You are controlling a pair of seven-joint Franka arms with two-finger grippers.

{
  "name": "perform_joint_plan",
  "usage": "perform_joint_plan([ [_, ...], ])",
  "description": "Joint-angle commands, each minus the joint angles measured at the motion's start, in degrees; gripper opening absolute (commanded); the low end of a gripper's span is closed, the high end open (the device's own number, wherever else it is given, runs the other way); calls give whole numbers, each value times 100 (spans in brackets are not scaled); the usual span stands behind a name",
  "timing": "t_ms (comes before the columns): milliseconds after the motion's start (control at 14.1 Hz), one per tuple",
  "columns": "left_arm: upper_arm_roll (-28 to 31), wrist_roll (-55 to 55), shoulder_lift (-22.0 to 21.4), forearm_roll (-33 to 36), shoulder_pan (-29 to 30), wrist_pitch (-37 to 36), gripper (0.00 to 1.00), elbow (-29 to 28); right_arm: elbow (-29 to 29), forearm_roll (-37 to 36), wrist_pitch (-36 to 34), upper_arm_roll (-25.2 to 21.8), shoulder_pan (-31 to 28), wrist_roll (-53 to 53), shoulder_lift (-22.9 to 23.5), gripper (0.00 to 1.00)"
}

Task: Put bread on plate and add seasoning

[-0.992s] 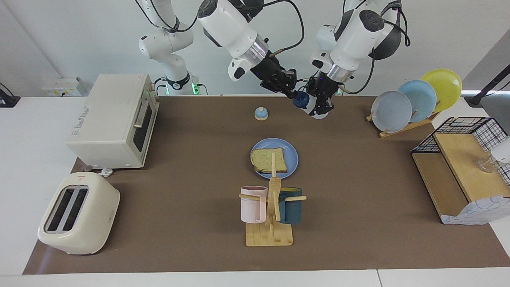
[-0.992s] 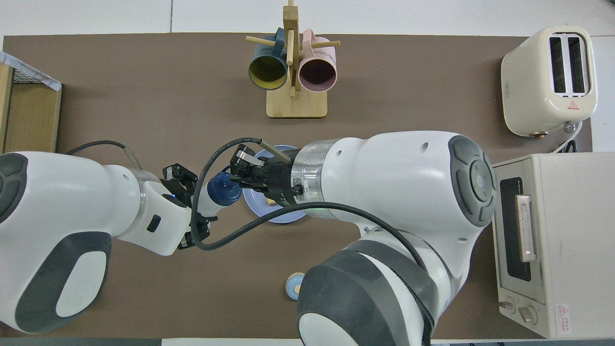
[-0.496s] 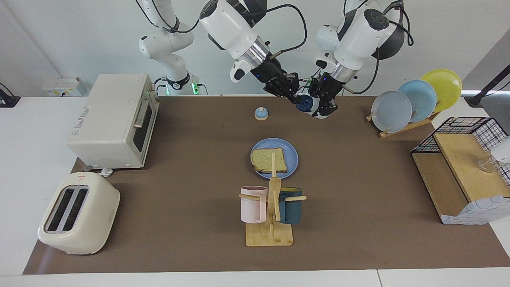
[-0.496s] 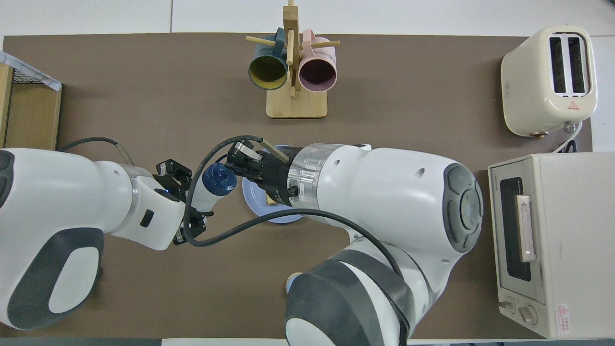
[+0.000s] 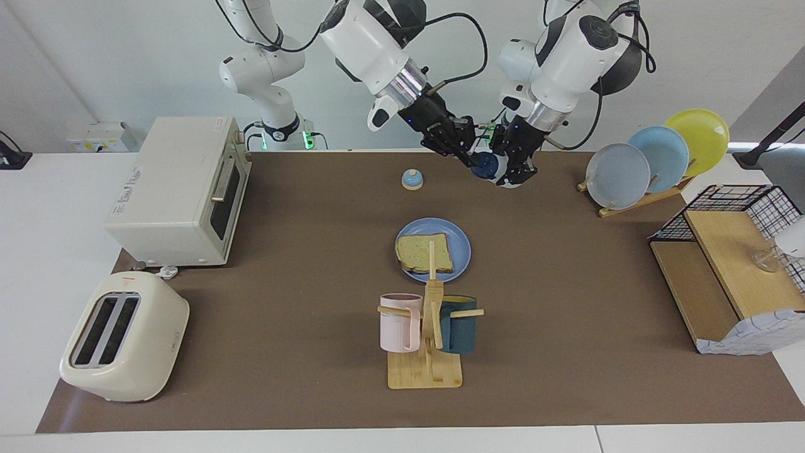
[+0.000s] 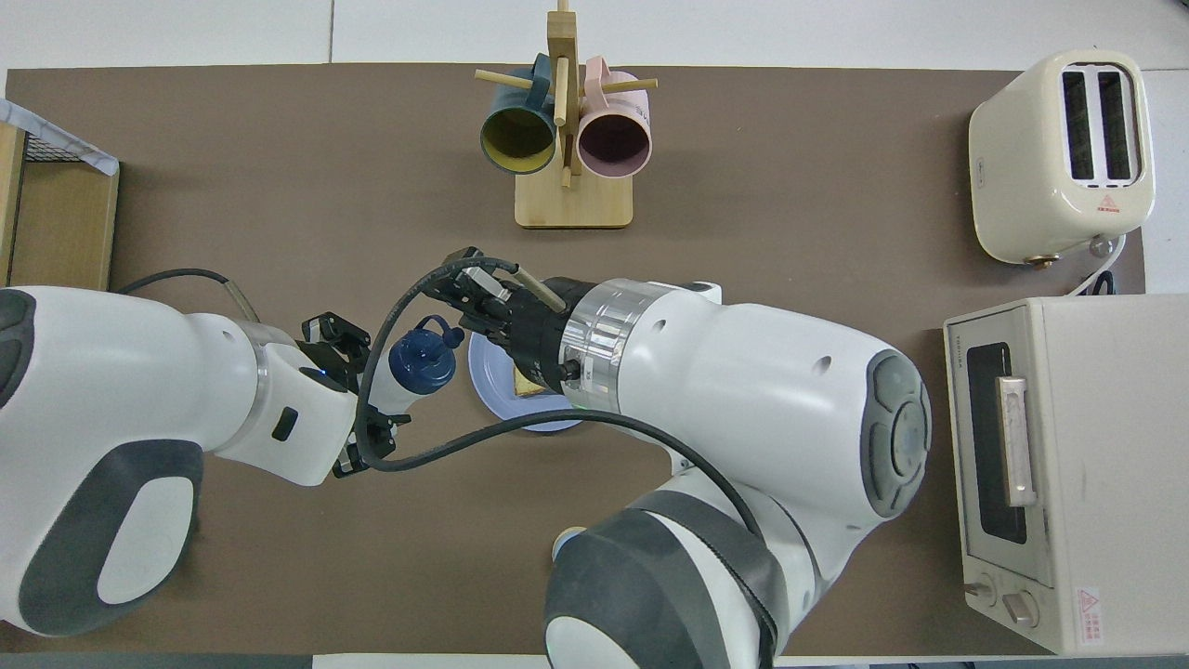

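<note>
Translucent whitish plastic seasoning bottle (image 5: 502, 171) with navy cap clamped aloft in left gripper (image 5: 517, 165), right gripper (image 5: 468, 155) at its cap, grip unclear: liable to spill early, well short of toast slice (image 5: 425, 253) on blue plate (image 5: 461, 246).

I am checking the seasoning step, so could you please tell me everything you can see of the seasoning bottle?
The seasoning bottle is small, of whitish translucent plastic by its look, with a dark navy cap that has a small tab at its edge. It is up in the air, tilted, over the brown mat near the middle of the table, not over the plate. The left gripper is shut on its pale body. The right gripper is right at the cap; contact cannot be told.
</note>
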Motion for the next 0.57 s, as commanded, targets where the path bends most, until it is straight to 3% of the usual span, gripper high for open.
perform_joint_plan([
  [0,-29,82,-165,70,-62,-96,0,-197,66,134,122,17,-81,81,-21,53],
  [212,-20,82,-156,79,-62,-104,0,-197,49,134,113,17,-72,55,-30,43],
  [354,-20,82,-156,70,-62,-104,0,-197,-152,116,8,17,-63,-355,-143,42],
  [496,-20,64,-156,70,-62,-87,0,-197,-145,55,-638,-9,-116,-814,-205,42],
])
